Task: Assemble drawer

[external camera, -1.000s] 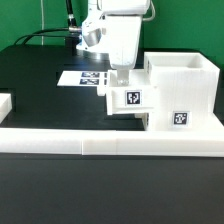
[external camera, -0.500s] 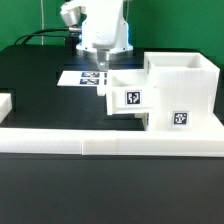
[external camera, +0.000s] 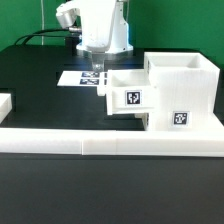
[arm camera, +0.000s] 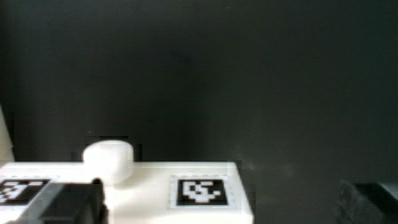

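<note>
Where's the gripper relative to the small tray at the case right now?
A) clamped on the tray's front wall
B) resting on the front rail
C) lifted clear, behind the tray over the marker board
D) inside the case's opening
C: in the exterior view the gripper hangs apart from the tray, above the marker board; the wrist view shows the tags on the tray's handled front.

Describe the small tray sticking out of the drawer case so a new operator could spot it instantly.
Start at the tall white case on the exterior view's right, standing against the long white rail at the table's near edge. The tray juts from the case's side toward the exterior view's left. It is an open-top white box with a black-and-white square tag on its front, lower than the case.
</note>
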`<state>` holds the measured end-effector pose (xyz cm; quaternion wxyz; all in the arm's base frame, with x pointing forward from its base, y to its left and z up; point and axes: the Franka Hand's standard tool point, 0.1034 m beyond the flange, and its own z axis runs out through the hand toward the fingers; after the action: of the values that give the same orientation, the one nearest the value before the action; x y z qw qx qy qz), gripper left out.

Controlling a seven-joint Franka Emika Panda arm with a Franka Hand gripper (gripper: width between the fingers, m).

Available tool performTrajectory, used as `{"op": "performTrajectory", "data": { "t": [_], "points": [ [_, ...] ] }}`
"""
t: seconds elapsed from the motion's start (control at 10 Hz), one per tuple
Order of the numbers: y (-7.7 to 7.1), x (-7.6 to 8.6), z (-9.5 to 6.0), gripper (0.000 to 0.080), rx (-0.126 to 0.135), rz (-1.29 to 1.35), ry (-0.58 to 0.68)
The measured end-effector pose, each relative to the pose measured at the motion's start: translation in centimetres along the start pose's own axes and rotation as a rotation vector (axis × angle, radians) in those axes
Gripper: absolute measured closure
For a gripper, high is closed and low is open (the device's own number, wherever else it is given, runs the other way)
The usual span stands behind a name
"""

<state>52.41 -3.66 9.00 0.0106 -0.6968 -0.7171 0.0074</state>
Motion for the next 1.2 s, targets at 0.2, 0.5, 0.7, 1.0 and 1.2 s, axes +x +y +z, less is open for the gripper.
{"op": "performTrajectory", "data": {
  "t": [0.2, 0.5, 0.7, 1.0, 1.2],
  "points": [
    [0.3, -2.0, 0.9, 0.0151, 0.009, 0.002, 0.106],
    [-0.3, -3.4, 2.5, 0.0151, 0.026, 0.018, 0.196],
    [-0.5, -2.0, 2.8, 0.0151, 0.036, 0.044, 0.198],
    [-0.1, 0.6, 2.7, 0.0151, 0.045, 0.107, 0.201],
    [0.5, 1.5, 2.5, 0.0151, 0.038, 0.178, 0.181]
  ]
}}
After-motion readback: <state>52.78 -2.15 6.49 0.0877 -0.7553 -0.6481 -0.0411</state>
